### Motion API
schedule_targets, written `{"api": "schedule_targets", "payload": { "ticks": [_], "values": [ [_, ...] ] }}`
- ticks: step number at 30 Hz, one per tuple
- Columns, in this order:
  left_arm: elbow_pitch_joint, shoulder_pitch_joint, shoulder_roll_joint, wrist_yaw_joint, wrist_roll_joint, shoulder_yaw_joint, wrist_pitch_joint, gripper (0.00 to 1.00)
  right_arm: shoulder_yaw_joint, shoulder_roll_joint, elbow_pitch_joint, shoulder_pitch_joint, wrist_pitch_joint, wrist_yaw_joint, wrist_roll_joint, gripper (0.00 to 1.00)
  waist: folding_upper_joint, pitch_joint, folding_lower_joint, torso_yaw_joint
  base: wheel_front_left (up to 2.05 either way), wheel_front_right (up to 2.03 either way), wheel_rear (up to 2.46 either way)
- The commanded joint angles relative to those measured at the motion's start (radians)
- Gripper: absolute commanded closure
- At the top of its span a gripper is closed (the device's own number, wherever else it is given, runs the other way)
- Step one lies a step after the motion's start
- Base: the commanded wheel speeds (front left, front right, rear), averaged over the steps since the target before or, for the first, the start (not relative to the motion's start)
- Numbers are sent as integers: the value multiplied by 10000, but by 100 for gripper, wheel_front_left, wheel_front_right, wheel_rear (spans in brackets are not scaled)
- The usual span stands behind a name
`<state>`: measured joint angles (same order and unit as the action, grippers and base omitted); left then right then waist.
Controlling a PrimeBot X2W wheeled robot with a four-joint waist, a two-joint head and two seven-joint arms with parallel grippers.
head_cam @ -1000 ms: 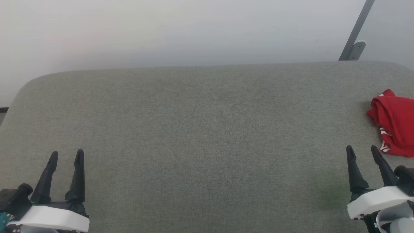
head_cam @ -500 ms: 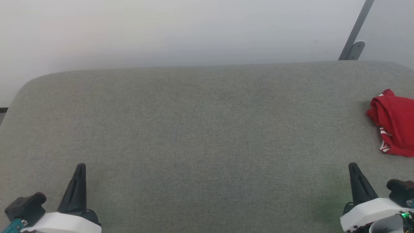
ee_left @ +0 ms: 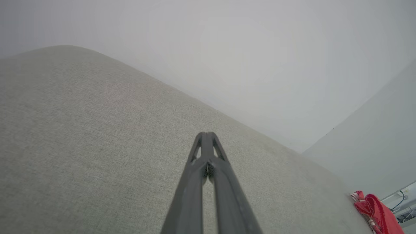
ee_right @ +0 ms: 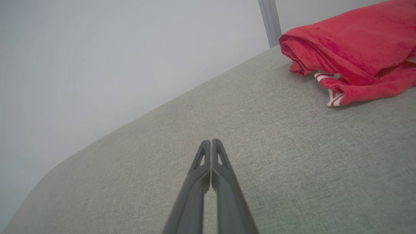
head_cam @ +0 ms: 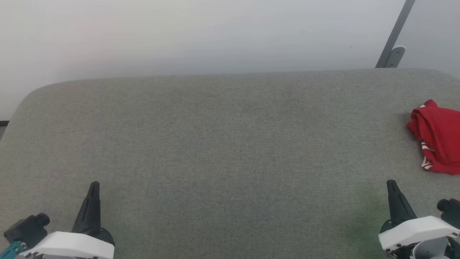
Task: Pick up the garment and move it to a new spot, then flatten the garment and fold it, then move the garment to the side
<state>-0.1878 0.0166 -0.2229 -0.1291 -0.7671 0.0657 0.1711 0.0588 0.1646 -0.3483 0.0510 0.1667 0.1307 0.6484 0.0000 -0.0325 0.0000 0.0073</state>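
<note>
From the head: crumpled red jersey T-shirt [head_cam: 440,136] with striped red-and-white trim at right edge of grey fabric bench [head_cam: 230,144], near right gripper [head_cam: 391,185], well apart from left gripper [head_cam: 94,187]. Left wrist: jaws together, empty. Right wrist: jaws together, T-shirt [ee_right: 351,55] ahead, untouched.

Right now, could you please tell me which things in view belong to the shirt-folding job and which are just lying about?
Belongs to the job:
- red shirt, bunched up near the table's right edge
- left gripper, shut and empty
- right gripper, shut and empty, nearer the shirt

Just there:
- grey table, the bare work surface
- metal post, slanting behind the table
</note>
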Motion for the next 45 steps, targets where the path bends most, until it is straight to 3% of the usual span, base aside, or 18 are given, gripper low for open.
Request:
{"api": "schedule_targets", "payload": {
  "ticks": [1,45],
  "values": [
    [101,-296,-32,-5,-452,93,-115,100,51,20,236,276,-109,2,459,100,0,6,0,-1,0,0,0],
    [-244,-859,894,-14,-4706,321,-1579,100,324,-597,696,479,-1554,1,5336,100,0,125,0,-30,0,0,0]
  ]
}}
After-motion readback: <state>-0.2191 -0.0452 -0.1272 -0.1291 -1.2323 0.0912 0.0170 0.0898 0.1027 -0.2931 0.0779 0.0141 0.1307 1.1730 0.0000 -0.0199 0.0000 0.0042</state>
